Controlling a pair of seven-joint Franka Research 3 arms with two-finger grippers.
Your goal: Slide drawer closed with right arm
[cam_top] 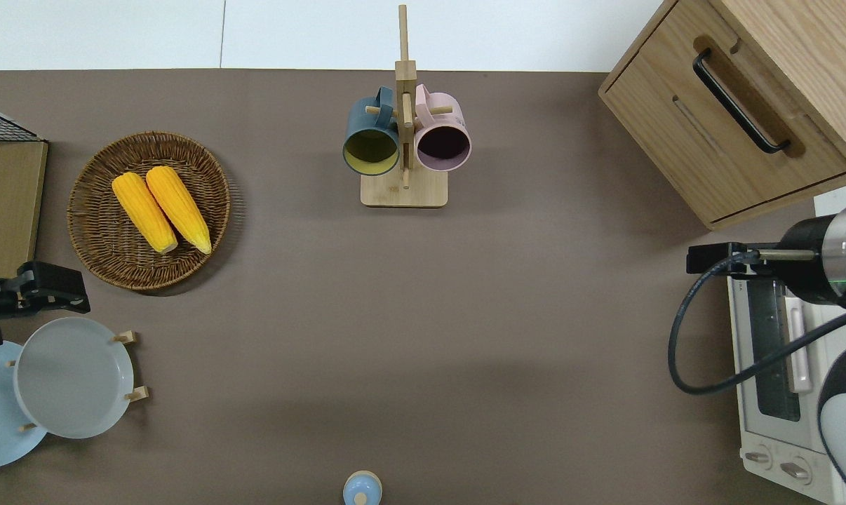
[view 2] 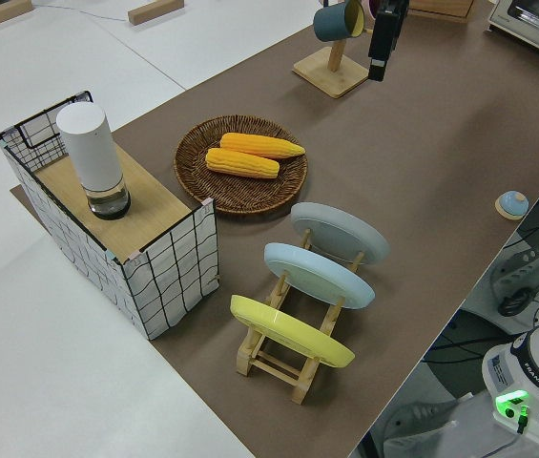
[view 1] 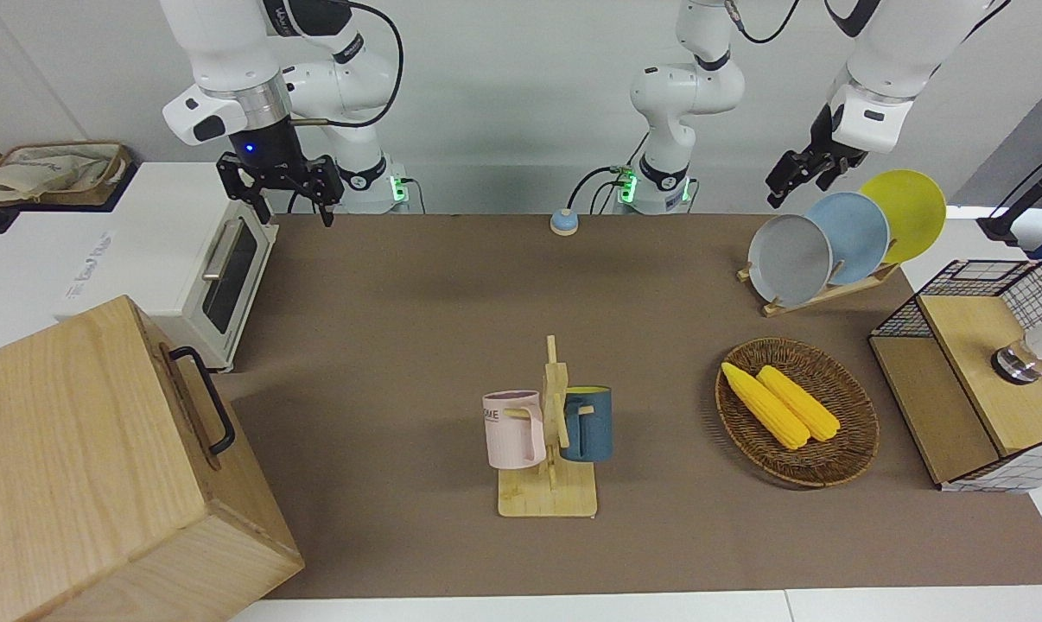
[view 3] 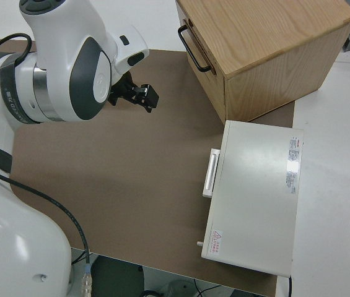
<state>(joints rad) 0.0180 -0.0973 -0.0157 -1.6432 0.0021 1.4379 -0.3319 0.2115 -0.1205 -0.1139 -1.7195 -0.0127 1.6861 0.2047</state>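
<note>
- Right tool [view 1: 283,192]: hangs clear of the bench [view 1: 452,311], over the toaster oven's [cam_top: 781,372] front edge at the end nearer the cabinet [view 1: 80,466]. Fingers [view 1: 325,213] point downward and stand apart, gripping nothing.
- Drawer [cam_top: 728,130]: set in the cabinet at the right arm's end of the bench, farther from the robots than the toaster oven. Its front appears flush with the cabinet face, so the drawer reads as shut; no gap is visible.
- Handle [cam_top: 737,102]: black bar, untouched, well apart from the right tool.
- Judgement: the raised, empty posture suits a retreat position, since the closing push looks complete.
- Left tool [view 1: 797,177]: parked; fingers stand apart, holding nothing.
</note>
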